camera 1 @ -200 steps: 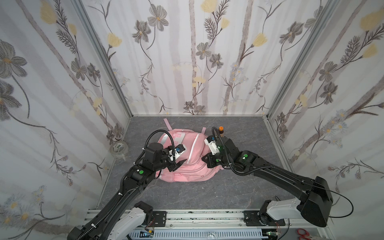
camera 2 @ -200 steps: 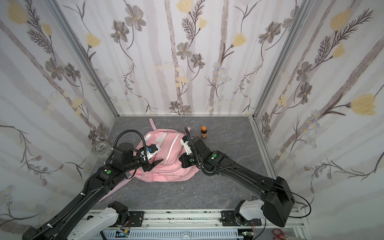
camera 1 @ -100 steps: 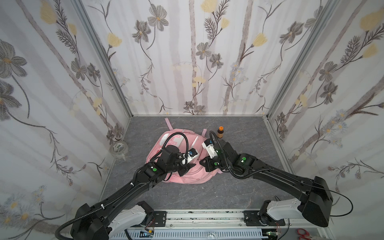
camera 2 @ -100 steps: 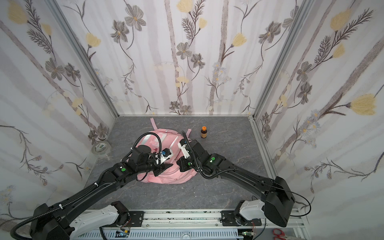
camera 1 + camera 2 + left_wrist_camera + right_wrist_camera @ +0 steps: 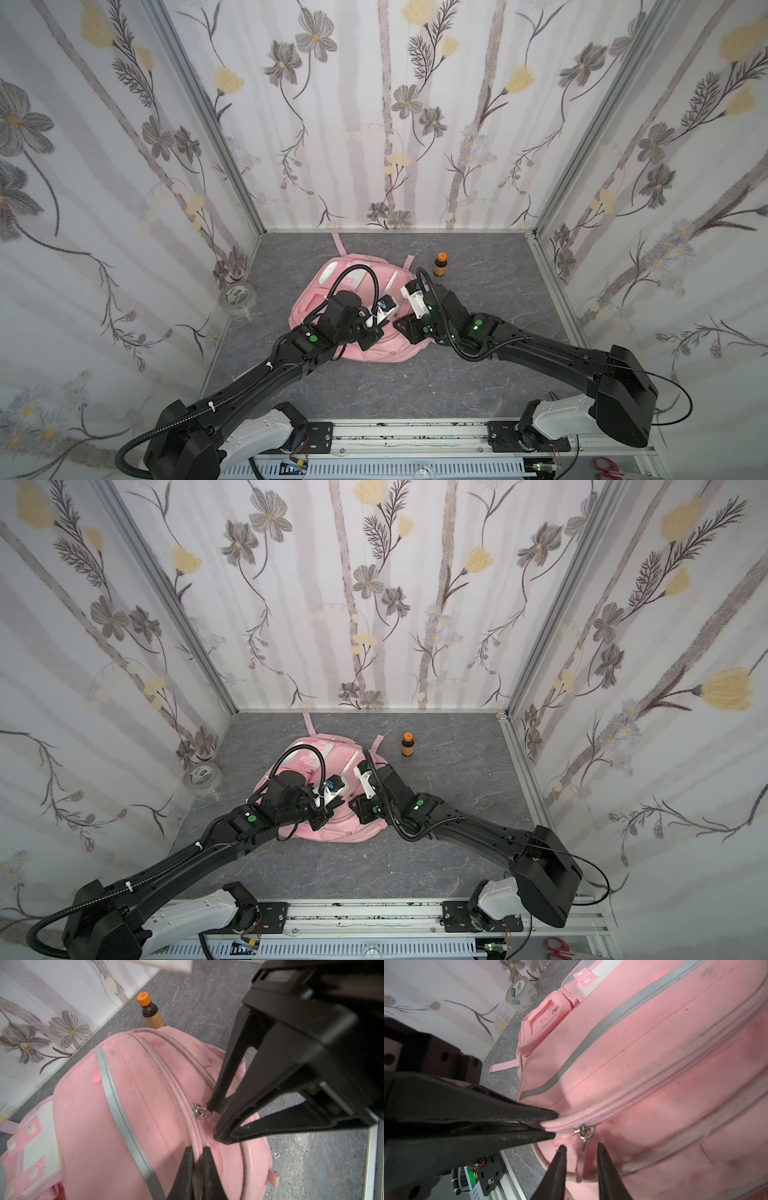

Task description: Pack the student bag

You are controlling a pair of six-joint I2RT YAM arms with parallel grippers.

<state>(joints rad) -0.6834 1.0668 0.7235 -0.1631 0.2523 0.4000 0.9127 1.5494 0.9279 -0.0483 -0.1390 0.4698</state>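
Left fingers (image 5: 185,1174) pinch student bag (image 5: 135,1105); right fingers (image 5: 556,1172) parted around zipper pull (image 5: 583,1132); bottle (image 5: 151,1014), tape roll (image 5: 522,994) nearby

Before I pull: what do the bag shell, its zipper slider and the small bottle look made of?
The student bag: soft woven fabric, matte pink, fine mesh-like weave visible; probably synthetic. The zipper slider: bright silver metal, with glints on its ring. The bottle: dark brown translucent body, glass or plastic, cannot tell; cap matte orange, likely plastic.
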